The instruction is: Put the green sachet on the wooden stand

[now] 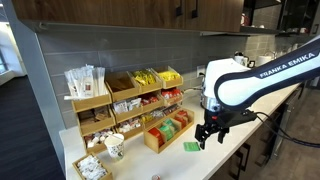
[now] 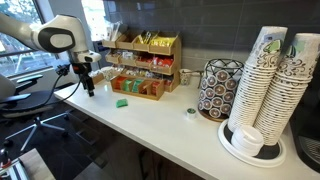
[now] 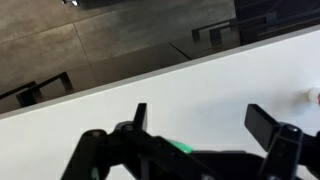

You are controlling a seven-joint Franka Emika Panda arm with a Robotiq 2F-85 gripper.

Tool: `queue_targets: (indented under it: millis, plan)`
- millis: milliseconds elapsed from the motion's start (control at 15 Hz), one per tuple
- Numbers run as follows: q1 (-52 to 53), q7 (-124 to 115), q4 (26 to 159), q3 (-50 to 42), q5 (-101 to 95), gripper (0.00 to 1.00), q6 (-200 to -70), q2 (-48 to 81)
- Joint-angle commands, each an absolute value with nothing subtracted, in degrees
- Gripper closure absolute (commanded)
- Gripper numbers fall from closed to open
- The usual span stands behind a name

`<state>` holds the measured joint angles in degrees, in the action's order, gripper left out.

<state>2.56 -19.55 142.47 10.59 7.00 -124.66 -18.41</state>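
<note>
The green sachet lies flat on the white counter in front of the wooden stand; it also shows in an exterior view. My gripper hangs well above the counter, beside the sachet, fingers pointing down and apart, holding nothing. It appears near the counter's end in an exterior view. In the wrist view the two fingers are wide apart over bare counter, and a sliver of the green sachet peeks out by the gripper body.
A tiered wooden rack holds red, yellow and brown packets. A paper cup and a tray of white packets stand by it. Stacked cups, a patterned holder and a small lid stand farther along the counter.
</note>
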Motion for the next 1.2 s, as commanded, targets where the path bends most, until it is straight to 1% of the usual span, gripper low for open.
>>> queue_targets:
  millis: [0,267,400,733,1133]
  plan:
    - [2.8,-23.8,141.2,11.4,5.6,0.0,-131.0,-14.1]
    - [2.4,-28.0,139.4,12.2,1.9,0.0,-138.7,-8.0]
    - [1.4,-34.7,138.2,12.9,-4.7,0.0,-142.8,-4.7]
    - [3.4,-43.8,133.0,10.6,-14.9,0.0,-141.6,2.5]
    - [6.1,-46.5,127.7,7.1,-16.6,0.0,-140.8,9.5]
